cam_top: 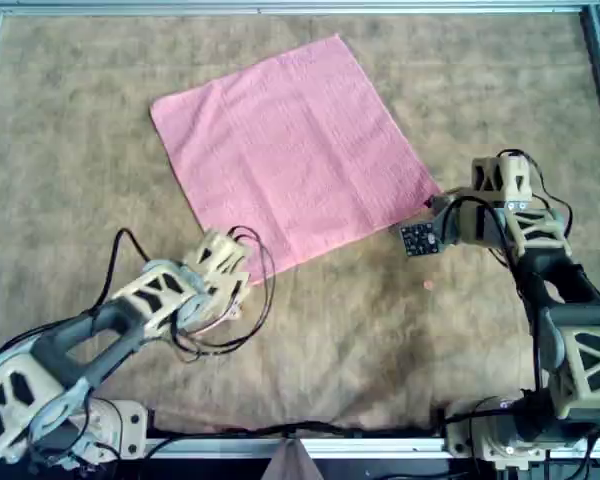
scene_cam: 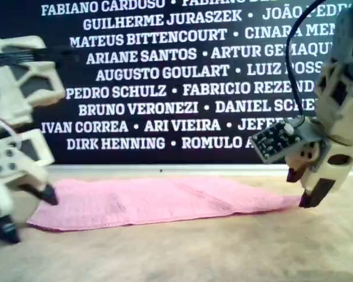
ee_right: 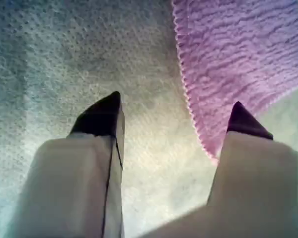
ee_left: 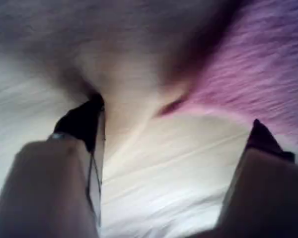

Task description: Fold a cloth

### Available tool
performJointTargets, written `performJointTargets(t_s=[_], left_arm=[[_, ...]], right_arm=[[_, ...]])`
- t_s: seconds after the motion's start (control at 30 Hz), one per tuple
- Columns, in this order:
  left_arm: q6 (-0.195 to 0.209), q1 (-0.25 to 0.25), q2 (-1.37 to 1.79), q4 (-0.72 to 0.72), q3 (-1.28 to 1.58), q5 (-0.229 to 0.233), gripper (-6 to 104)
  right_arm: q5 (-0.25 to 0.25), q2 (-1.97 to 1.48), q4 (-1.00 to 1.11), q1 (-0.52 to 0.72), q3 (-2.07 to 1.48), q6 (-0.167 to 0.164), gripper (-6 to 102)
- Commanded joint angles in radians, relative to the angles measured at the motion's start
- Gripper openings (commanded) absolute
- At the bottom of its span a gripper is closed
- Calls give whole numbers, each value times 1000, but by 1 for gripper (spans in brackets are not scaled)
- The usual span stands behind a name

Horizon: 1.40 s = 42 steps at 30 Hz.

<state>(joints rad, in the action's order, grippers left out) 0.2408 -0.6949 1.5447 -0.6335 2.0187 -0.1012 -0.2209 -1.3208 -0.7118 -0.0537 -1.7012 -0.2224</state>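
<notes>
Nearest us, we count two arms, each ending in one gripper with two pale fingers tipped in dark points. The left gripper (cam_top: 232,262) sits at the overhead view's lower left, its jaws spread wide with nothing between them, just off the cloth's near corner. The right gripper (cam_top: 432,208) reaches in from the overhead view's right, jaws likewise wide and holding nothing, one fingertip (ee_right: 244,120) lying over the cloth's corner (the weave shows as fine ribbed rows with a stitched hem there). A small dark circuit board (cam_top: 418,239) rides beside this gripper.

Farther on we see one cloth (cam_top: 295,150), a thin pink square lying flat and unfolded, turned diamond-wise on the brownish felt-like mat (cam_top: 70,150). Beyond it, in the exterior view, stands a black banner (scene_cam: 165,82) printed with white names.
</notes>
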Motion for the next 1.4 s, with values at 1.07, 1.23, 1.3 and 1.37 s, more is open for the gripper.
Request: performJointTargets(t_s=[1.07,1.23,1.3,1.37], left_arm=[[-3,17,-38,20,-163,81,100],[-2,18,-38,20,-189,83,100],[-2,18,-38,20,-190,83,100],[-3,17,-38,18,-187,83,100]], right_arm=[[8,242,147,-9,304,3,84],[6,249,147,-9,304,3,84],[6,249,146,-9,305,3,84],[6,249,146,-9,302,3,84]])
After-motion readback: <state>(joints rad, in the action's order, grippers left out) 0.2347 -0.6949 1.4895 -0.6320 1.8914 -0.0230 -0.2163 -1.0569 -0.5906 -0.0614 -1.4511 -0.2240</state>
